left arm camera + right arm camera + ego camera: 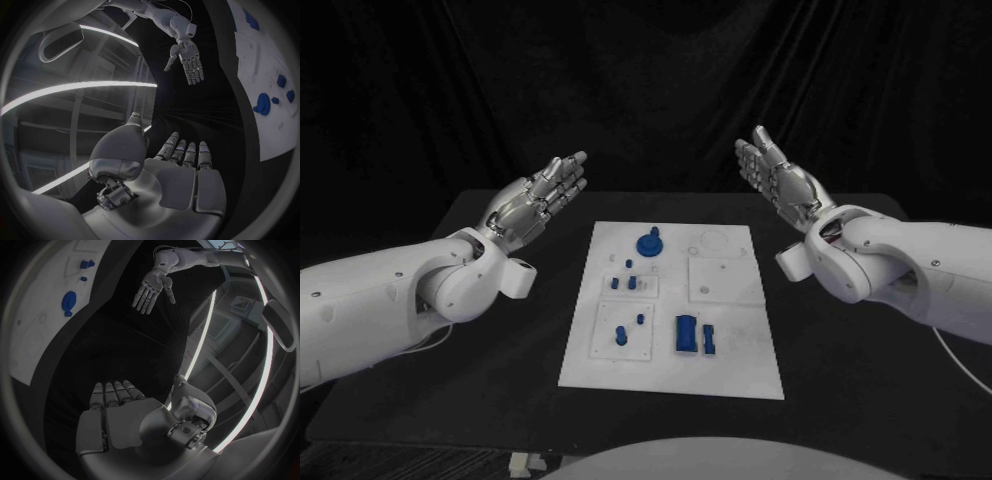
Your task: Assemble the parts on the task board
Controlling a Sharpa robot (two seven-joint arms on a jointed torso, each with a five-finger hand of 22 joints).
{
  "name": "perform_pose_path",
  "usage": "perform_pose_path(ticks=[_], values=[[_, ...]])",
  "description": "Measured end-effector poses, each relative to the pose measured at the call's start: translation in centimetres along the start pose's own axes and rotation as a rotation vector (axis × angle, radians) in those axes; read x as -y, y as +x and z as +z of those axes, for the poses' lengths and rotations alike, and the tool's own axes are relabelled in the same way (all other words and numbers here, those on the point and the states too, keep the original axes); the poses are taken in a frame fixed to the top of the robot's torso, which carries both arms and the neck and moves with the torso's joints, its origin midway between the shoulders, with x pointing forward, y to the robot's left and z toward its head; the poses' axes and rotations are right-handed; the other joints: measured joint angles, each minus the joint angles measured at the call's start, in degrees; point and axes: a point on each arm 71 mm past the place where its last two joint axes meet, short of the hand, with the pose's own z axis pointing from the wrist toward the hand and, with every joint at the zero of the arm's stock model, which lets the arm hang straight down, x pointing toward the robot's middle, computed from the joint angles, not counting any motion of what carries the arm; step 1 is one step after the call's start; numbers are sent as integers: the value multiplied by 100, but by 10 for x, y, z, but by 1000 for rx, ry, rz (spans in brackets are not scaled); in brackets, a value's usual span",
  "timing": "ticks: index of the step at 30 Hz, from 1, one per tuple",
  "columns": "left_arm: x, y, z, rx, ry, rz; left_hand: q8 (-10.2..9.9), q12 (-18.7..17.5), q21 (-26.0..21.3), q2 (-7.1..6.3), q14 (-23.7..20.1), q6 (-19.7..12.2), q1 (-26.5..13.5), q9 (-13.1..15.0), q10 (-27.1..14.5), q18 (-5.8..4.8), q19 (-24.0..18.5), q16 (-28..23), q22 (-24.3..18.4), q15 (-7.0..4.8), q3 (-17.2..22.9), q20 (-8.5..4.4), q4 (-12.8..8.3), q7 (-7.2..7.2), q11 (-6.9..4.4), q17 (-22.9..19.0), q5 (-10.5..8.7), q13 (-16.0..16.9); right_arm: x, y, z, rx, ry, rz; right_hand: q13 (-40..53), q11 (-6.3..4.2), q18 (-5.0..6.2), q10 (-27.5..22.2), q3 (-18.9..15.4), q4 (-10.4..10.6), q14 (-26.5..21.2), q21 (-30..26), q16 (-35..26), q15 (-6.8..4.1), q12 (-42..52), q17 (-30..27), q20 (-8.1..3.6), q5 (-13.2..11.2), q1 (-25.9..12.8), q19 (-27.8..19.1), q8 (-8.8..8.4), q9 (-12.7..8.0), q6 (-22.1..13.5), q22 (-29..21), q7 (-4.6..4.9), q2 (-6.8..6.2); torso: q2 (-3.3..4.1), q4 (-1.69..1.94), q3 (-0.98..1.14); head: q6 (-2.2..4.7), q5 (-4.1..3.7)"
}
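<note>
1 task board (pixel 733 375) w/ blue parts (pixel 692 334); 2 robot hands, left (pixel 538 203) & right (pixel 785 182), both released.

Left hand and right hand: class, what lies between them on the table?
In the head view, the white task board with its blue parts lies between the left hand and right hand.

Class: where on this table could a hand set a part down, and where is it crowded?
Bare black table lies right of the task board, and more on its left. The board's near strip is free too. The blue parts crowd its left and middle. Both hands, left hand and right hand, hover open.
</note>
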Motion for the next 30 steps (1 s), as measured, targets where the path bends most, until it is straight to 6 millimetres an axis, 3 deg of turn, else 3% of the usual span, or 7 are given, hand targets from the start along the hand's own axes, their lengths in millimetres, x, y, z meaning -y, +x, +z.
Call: perform_pose_path(ticks=[3, 7, 10, 15, 18, 20, 30], values=[[-2, 7, 4, 24, 3, -1, -9, -158, 0, -75, 0, -162, -557, -15, -39, -90, 12, 0, 0, 0, 125, -15, -125, -6, 2, 0, -105, -9, 0, 13, 5, 22, -4, 58, 0, 0, 1, 0, 1, 1, 0, 0, 0, 0, 0, 0, 0, 0, -537, 0, 0, -3, -17, 0, -2, -10, -33, -55, -1, 181, 16], [-7, 20, 12, 87, -1, -3, -9, -364, 0, -270, 0, -370, -1265, -22, -41, -100, -1, 0, 0, 0, 284, -43, -284, -9, 0, 1, -238, -15, 6, 38, 10, 80, 8, 171, 0, 0, 1, 1, 1, 1, 0, 0, 0, 0, 0, 0, 0, 0, -596, 0, 0, -4, -17, 0, -2, -15, -107, -177, -1, 545, 53], [-10, 30, 16, 145, -8, -2, -31, -442, 0, -421, 0, -491, -1681, -28, -61, -269, -2, 0, 0, 0, 377, -43, -377, -9, 20, 1, -317, -18, 11, 50, 11, 135, 28, 244, 0, 1, 1, 1, 0, 1, 0, 0, 0, 0, 0, 0, 0, 0, -595, 0, 0, -3, -17, 1, -1, -16, -165, -271, 0, 789, 79], [-16, 43, 22, 257, -30, 3, -31, -485, 0, -562, 0, -650, -2281, -32, -61, -493, -1, 0, 1, 1, 511, -43, -511, -17, 20, 2, -539, -22, 16, 59, 11, 223, 61, 320, 1, 1, 1, 1, 0, 2, 0, 0, 0, 0, 1, 1, 1, 0, -595, 0, 0, -3, -17, 1, -1, -16, -245, -399, 0, 1092, 108], [-19, 50, 24, 329, -53, 5, -31, -512, 0, -604, 0, -727, -2593, -32, -61, -495, -1, 0, 1, 1, 622, -43, -655, -21, 20, 2, -691, -22, 19, 61, 11, 261, 78, 344, 1, 1, 2, 1, 0, 2, 0, 0, 0, 0, 1, 1, 1, 0, -595, 0, 0, -3, -17, 1, -1, -16, -277, -455, 0, 1194, 116], [-21, 53, 24, 370, -68, 9, -31, -512, 0, -625, 0, -773, -2777, -32, -61, -582, -1, 0, 1, 1, 740, -43, -772, 2, 20, 3, -756, -22, 20, 60, 10, 278, 84, 351, 1, 1, 2, 1, 0, 2, 0, 0, 0, 0, 1, 1, 1, 0, -595, 0, 0, -3, -17, 1, -1, -16, -295, -480, 1, 1239, 122], [-27, 55, 22, 528, -136, 32, -31, -534, 0, -660, 0, -1208, -3501, -31, -61, -581, -1, 0, -4, 1, 1031, -42, -1030, -11, 19, 4, -877, -21, 21, 57, 9, 322, 95, 361, 1, 1, 3, 2, 0, 2, 0, 0, 0, 1, 1, 1, 1, 1, -595, 0, 0, -2, -17, 2, -1, -16, -316, -519, 1, 1268, 126]])
